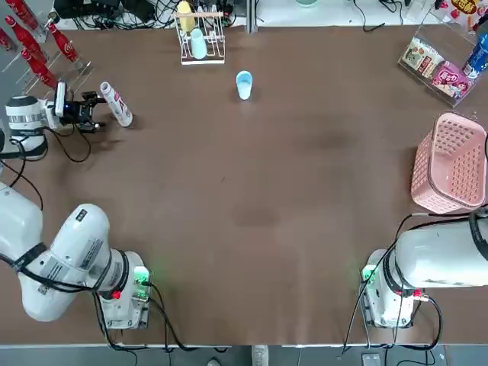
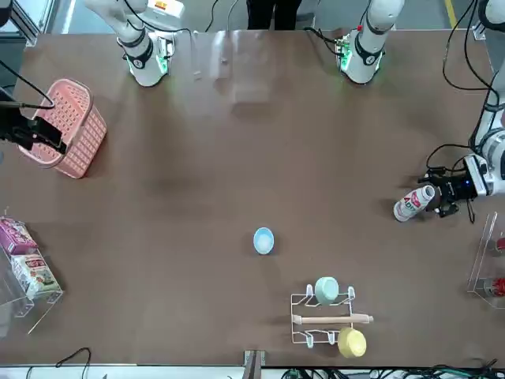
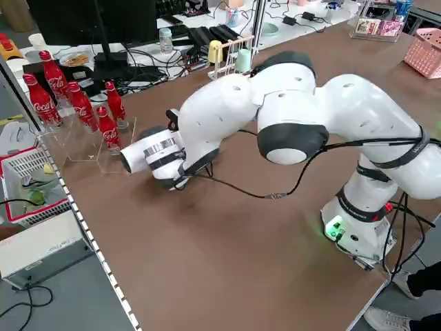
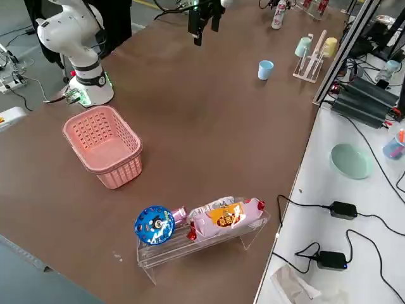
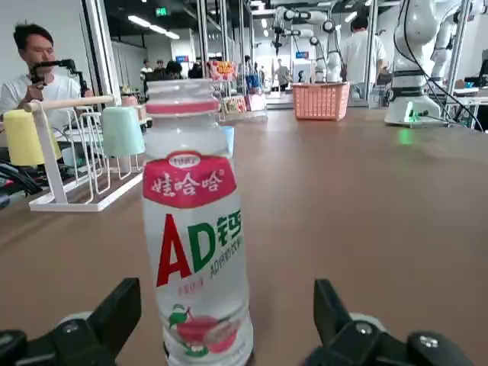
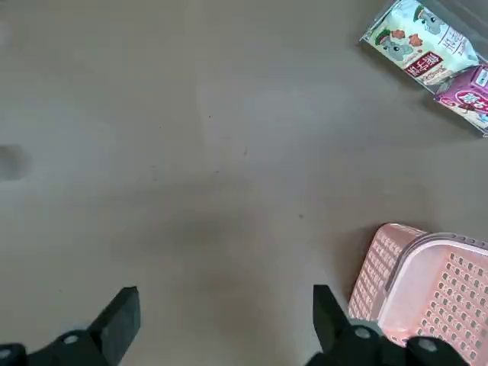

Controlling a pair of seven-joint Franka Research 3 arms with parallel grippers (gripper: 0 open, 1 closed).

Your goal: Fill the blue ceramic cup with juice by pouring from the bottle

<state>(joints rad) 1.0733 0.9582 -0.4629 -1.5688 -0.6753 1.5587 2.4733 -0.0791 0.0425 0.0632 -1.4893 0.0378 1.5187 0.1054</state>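
bottle [image 1: 116, 104], one, blue ceramic cup [image 1: 244, 85], one

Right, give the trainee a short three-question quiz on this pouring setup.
1. True or false: the left gripper is already shut on the bottle.
2. Which cup stands alone on the open table, away from the rack? A) yellow cup B) blue ceramic cup C) mint-green cup
3. Fill in: the right gripper hangs open above bare table next to the pink ____.

Key
1. False: its fingers stand open, level with the table, either side of the upright bottle in the left wrist view.
2. B, the blue ceramic cup; the yellow cup and the mint-green cup hang on the rack.
3. basket.
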